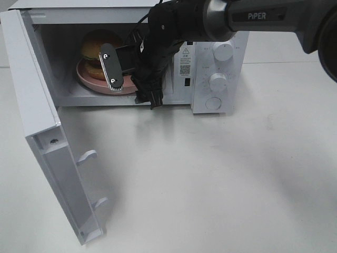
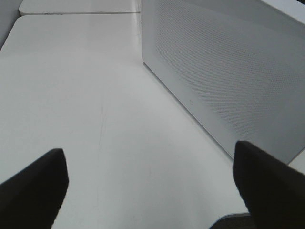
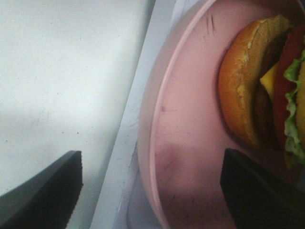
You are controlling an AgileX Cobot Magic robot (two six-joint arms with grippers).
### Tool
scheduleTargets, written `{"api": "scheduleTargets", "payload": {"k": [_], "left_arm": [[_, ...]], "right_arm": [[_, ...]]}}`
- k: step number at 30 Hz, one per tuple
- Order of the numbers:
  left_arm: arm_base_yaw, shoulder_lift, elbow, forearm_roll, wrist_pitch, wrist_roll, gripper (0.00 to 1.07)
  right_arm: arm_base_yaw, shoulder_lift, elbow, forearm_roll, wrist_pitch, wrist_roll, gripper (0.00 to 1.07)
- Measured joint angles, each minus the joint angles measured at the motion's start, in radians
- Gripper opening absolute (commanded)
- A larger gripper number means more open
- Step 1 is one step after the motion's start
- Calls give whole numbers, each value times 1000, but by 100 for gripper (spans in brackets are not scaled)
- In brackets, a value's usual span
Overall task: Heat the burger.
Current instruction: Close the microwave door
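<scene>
A white microwave [image 1: 210, 68] stands in the upper part of the high view on a pale worktop [image 1: 210, 179]. Its door [image 1: 37, 121] is swung wide open and reaches down the left side of the frame to the lower left. Inside the cavity, at upper left, the burger [image 1: 95, 45] sits on a pink plate [image 1: 87, 80], its golden bun domed above the filling. The right arm [image 1: 253, 18] comes in from the upper right corner, crosses in front of the control panel with its knobs [image 1: 223, 52], and bends down to the cavity mouth. There the right claw [image 3: 151, 188] sits at the near edge of the plate. In its wrist view the two dark fingers [image 3: 45, 191] are spread wide, one over a white surface just outside the plate and the other over the pink surface, with the plate's rim running between them. Neither appears to press on the rim, though the close, blurred view makes contact hard to judge. The burger lies just beyond them, with red, yellow and leafy green layers showing under the bun. The left claw [image 2: 150, 186], seen only through its own camera, has its fingers spread far apart with nothing between them. It is above bare worktop, beside a grey panel [image 2: 228, 62] that seems to be an outer wall of the microwave.
</scene>
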Motion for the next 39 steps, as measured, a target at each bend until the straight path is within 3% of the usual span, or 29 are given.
{"api": "scheduleTargets", "payload": {"k": [13, 15, 39], "left_arm": [[0, 0, 0, 0, 0, 0, 89], [0, 0, 0, 0, 0, 0, 89], [0, 0, 0, 0, 0, 0, 89]], "right_arm": [[0, -126, 188, -4, -115, -4, 77], [0, -165, 261, -4, -139, -4, 77], [0, -471, 591, -31, -187, 143, 76]]}}
